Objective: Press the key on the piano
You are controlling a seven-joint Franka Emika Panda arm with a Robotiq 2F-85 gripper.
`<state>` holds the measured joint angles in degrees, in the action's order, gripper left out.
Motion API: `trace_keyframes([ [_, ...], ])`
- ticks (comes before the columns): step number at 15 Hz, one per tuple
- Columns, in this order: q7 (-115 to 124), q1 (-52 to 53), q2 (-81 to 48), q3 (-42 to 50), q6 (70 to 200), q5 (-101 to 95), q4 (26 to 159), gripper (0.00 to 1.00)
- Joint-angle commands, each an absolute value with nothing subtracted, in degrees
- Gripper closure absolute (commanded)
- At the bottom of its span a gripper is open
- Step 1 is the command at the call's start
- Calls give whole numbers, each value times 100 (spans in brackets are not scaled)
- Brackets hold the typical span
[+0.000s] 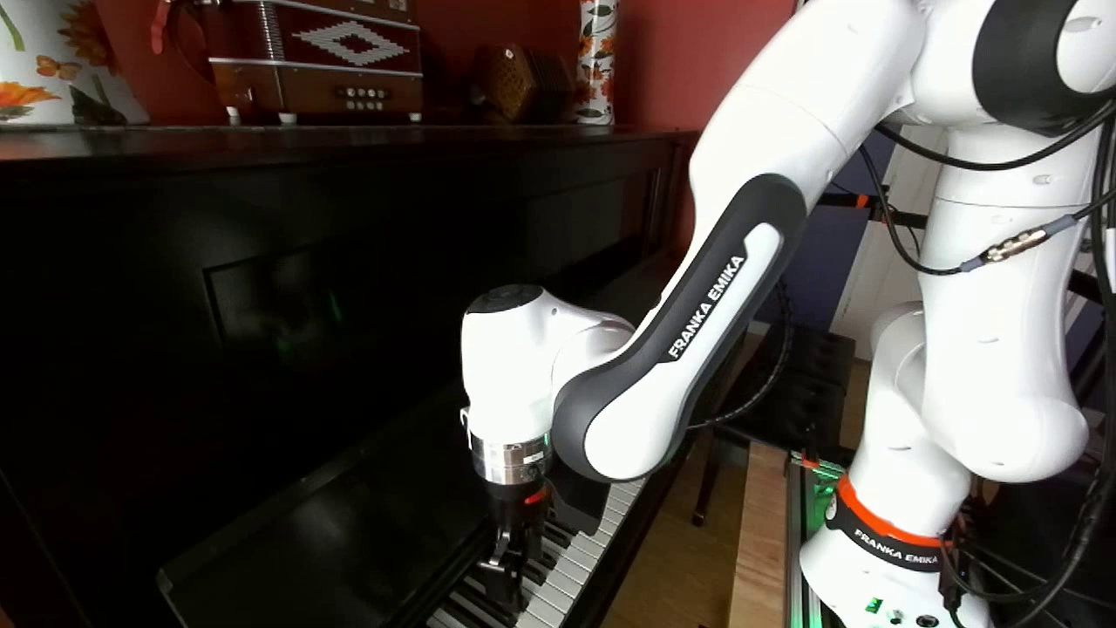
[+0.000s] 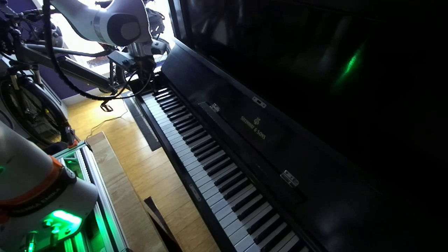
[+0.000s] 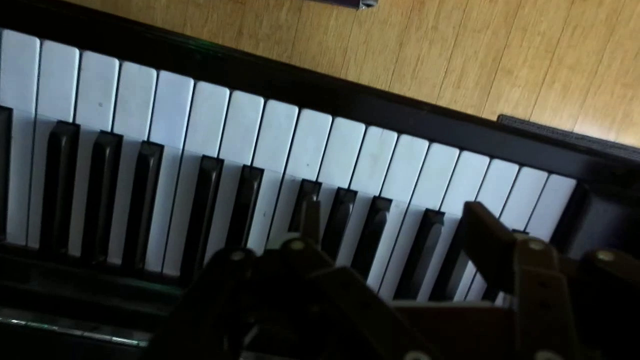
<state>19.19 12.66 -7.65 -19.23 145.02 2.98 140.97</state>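
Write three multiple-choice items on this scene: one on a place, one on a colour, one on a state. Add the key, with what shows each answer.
1. Where does the accordion stand?
A) On the floor
B) On top of the piano
C) On the bench

2. What colour is the wall behind it?
A) Green
B) Yellow
C) Red

3. What state is the end effector in?
A) Open
B) Shut
C) Clamped on the accordion

Key:
1 B: an exterior view shows it on the piano's flat top.
2 C: red shows beside the accordion in an exterior view.
3 A: the wrist view shows its fingers well apart.
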Motion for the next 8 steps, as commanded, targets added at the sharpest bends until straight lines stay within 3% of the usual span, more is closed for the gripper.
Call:
trace_keyframes([
  [1, 2021, 1450, -1217, -1601, 15061, 185, 14060, 58],
  [6, 2076, 1597, -1610, -1277, 15393, 109, 14031, 96],
  [8, 2105, 1663, -1729, -1182, 15520, 83, 14006, 100],
])
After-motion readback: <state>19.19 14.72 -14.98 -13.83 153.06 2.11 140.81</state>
